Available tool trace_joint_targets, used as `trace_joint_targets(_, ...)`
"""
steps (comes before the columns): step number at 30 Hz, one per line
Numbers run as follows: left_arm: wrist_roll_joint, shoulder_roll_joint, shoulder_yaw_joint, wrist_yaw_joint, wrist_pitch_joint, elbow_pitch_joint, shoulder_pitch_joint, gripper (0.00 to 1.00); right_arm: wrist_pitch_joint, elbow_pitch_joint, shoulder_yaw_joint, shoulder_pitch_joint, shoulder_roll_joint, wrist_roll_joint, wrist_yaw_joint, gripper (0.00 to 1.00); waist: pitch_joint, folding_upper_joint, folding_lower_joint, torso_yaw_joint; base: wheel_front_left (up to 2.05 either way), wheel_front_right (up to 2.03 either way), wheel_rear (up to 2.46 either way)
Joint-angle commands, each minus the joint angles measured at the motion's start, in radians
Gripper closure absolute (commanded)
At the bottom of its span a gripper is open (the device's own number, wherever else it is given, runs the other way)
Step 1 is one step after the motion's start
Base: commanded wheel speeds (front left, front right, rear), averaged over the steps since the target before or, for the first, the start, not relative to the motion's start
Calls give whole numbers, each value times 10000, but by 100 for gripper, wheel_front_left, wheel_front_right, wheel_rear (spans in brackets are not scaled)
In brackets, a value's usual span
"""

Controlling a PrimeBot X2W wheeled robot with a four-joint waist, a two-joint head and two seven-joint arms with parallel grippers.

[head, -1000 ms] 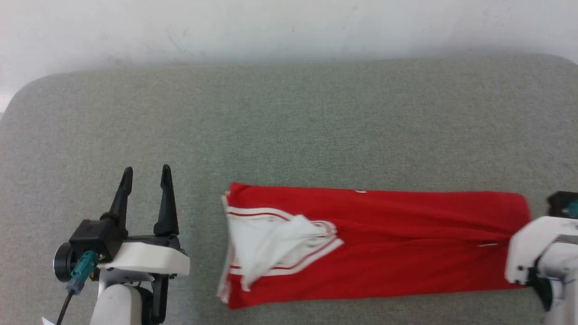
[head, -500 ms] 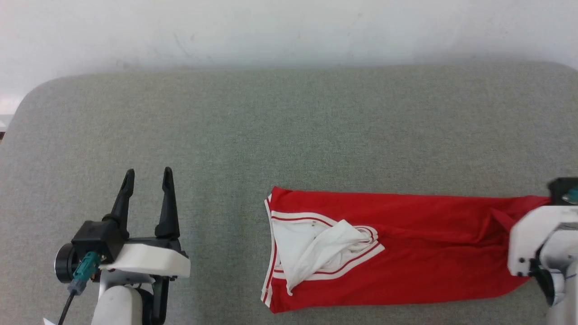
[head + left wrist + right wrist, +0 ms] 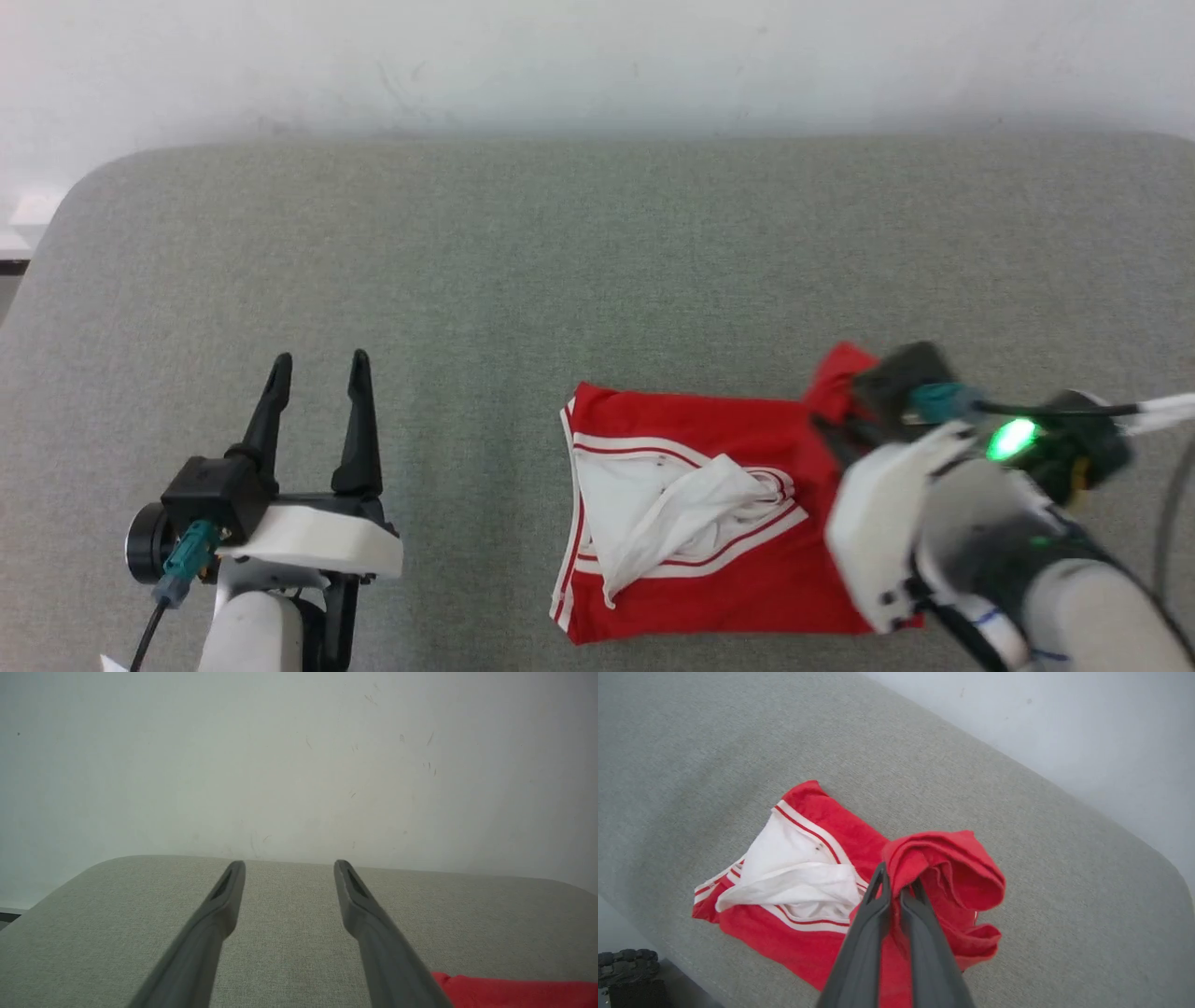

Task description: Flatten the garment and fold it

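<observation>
The garment (image 3: 709, 560) lies on the grey padded table (image 3: 523, 280) as a folded red strip. A crumpled white sleeve (image 3: 653, 504) with striped trim sits on top, and no print shows. My right gripper (image 3: 837, 420) is shut on the garment's right end and holds it raised over the middle of the strip. In the right wrist view the fingertips (image 3: 883, 877) pinch a bunched red fold of the garment (image 3: 948, 877). My left gripper (image 3: 317, 366) stands open and holds nothing, well to the left of the garment. The left wrist view shows the left gripper (image 3: 289, 865) over bare table, with a corner of the garment (image 3: 514, 991) at the lower right.
A white wall (image 3: 597, 56) runs behind the table's far edge. The table's rounded left corner (image 3: 75, 196) is in view. A black cable (image 3: 1074, 408) trails from my right wrist. Below the table's near edge a dark wheel (image 3: 626, 966) shows.
My right gripper has lifted the garment's right end and carried it left over the strip, so the garment now looks about half as long. The camera shifted. The left gripper stayed open.
</observation>
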Motion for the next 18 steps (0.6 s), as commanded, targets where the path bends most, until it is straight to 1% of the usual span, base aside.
trace_joint_targets(1, 46, -36, -24, -67, -45, 32, -117, 0, -50, 94, 464, -378, 33, 120, -19, 100, 122, 0, 0, 116, 0, 0, 0)
trace_joint_targets(5, 2, -40, -59, -88, -45, 105, -269, 0, -516, 1019, 1700, -1165, 338, 270, -19, 100, 309, 0, 0, 290, 0, 0, 0)
trace_joint_targets(9, -13, -42, -127, -91, -45, 134, -392, 0, -1152, 2428, 2647, -1861, 776, 469, -19, 100, 486, 0, 0, 484, 0, 0, 0)
trace_joint_targets(13, -66, -44, -154, -90, -45, 178, -479, 0, -1781, 4042, 3286, -2414, 1081, 642, -19, 100, 633, 0, 0, 636, 0, 0, 0)
trace_joint_targets(18, -148, -45, -229, -31, -45, 188, -518, 0, -2358, 5736, 3705, -2908, 1345, 985, -19, 100, 741, 0, 0, 747, 0, 0, 0)
